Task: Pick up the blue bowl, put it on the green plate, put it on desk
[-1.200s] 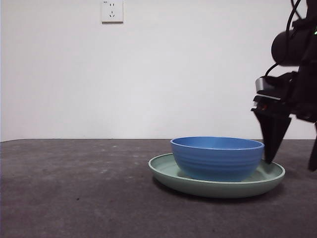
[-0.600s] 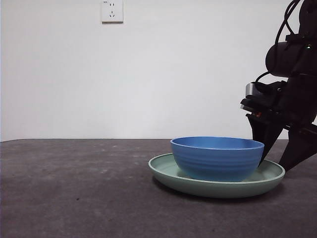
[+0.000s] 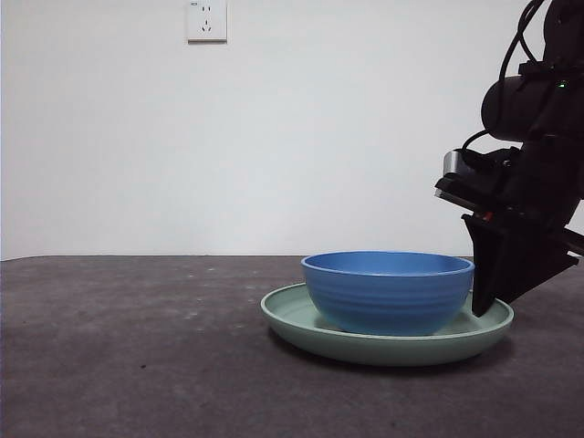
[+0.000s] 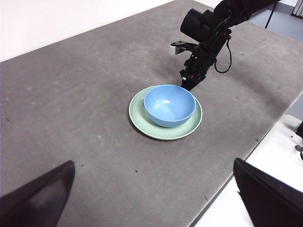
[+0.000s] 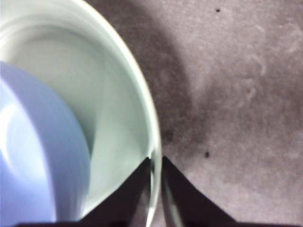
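1. Pinched nearly together, the right gripper (image 5: 156,170) has its two black jaws on either side of the rim of the green plate (image 5: 142,109), one inside the rim and one outside, with only the thin edge between them.
2. From the front, that gripper (image 3: 488,306) comes down at the plate's right edge, tilted, with its dark arm and cables filling the upper right corner.
3. Sitting inside the plate (image 3: 301,333) is the blue bowl (image 3: 388,292), upright and a little left of the plate's centre (its rim stands clear of the gripper).
4. Both dishes rest on the desk (image 3: 137,356), a dark grey, speckled surface.
5. Held high and well apart from the dishes, the left gripper (image 4: 151,198) has its jaws spread wide with nothing between them.
6. A white wall socket (image 3: 206,20) sits on the wall behind.
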You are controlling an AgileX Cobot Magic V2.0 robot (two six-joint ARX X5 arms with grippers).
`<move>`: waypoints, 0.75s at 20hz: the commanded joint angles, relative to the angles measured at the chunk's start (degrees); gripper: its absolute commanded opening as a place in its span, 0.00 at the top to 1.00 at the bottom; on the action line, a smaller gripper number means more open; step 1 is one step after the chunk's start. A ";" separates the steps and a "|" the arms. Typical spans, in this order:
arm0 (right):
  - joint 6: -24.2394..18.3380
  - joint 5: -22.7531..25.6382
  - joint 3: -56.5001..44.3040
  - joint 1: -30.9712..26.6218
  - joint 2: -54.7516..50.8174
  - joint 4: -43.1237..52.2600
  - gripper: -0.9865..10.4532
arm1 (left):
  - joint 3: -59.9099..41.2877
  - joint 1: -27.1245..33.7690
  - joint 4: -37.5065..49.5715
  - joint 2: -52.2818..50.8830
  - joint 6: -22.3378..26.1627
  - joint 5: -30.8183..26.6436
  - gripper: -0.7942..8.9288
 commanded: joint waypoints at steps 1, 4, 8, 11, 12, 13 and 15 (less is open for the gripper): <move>-0.39 -0.39 0.79 0.22 1.27 -0.46 0.90 | 0.68 -0.52 -0.04 0.39 -0.37 -0.22 0.31; 1.44 -1.36 0.85 0.13 1.25 -0.57 0.90 | 0.68 -0.52 -0.76 0.39 -0.39 -0.22 0.31; 3.67 -5.62 0.96 -0.20 0.46 -0.92 0.90 | 0.68 -0.52 -1.09 0.39 -0.37 -0.20 0.31; 4.52 -6.03 1.01 -0.13 -1.05 -2.10 0.90 | 0.68 -0.52 -1.05 0.39 -0.39 -0.20 0.31; 5.03 -6.19 1.01 -0.04 -1.81 -2.49 0.90 | 0.68 -0.52 -1.03 0.39 -0.37 -0.20 0.31; 5.99 -7.28 1.01 0.02 -2.69 -2.73 0.90 | 0.68 -0.52 -1.01 0.39 -0.37 -0.20 0.31; 7.85 -10.60 1.03 0.02 -4.22 -2.91 0.90 | 0.68 -0.52 -0.98 0.39 -0.37 -0.20 0.31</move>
